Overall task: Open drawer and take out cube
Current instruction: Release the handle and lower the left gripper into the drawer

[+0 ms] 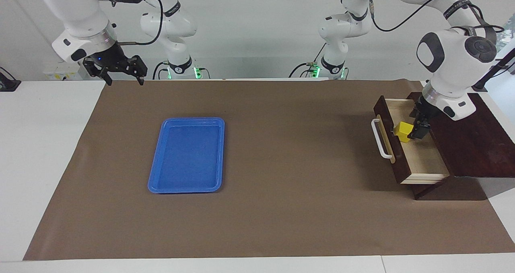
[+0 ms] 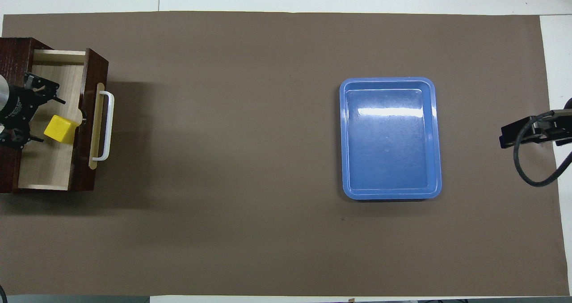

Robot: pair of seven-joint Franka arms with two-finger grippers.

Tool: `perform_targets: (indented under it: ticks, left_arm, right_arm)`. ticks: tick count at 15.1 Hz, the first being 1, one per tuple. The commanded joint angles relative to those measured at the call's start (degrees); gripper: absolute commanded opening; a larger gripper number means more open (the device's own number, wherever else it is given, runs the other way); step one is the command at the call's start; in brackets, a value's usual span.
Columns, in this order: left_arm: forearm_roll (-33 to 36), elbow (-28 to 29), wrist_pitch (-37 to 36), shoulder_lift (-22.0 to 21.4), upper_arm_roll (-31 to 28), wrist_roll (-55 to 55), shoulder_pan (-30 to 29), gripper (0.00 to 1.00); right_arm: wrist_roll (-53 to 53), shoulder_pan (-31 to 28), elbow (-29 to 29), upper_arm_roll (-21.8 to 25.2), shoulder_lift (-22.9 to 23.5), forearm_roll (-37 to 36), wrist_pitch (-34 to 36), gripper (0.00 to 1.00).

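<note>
Left gripper [image 1: 414, 133] fingers spread wide beside the cube [image 1: 403, 131] in the open drawer [image 1: 422, 160], right gripper [image 1: 120, 79] fingers apart, empty, waiting above the worktop edge.

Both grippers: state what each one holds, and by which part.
Nothing is held. The left gripper is open inside the drawer beside the cube, not closed on it. The right gripper waits open, empty.

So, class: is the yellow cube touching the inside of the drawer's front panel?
Touching. In the overhead view the cube sits flush against the drawer front's inner face, with no pale floor showing between them.
</note>
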State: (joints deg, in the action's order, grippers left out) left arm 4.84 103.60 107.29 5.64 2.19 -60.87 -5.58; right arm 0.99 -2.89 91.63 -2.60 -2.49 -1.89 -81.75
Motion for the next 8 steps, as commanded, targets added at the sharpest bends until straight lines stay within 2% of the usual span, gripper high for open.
perform_targets:
  ticks: [1, 8]
  left_arm:
    - [-0.09, 4.49, 3.53, -2.74, 0.36, -0.47, -1.54, 1.0]
    - [-0.09, 7.49, 9.16, -2.3, 0.36, -0.47, -3.04, 1.0]
  right_arm:
    - [1.2, -1.16, 1.35, -0.65, -1.2, -0.04, -0.43, 1.0]
    - [1.03, -1.07, 1.35, -0.65, -1.2, 0.22, -0.43, 1.0]
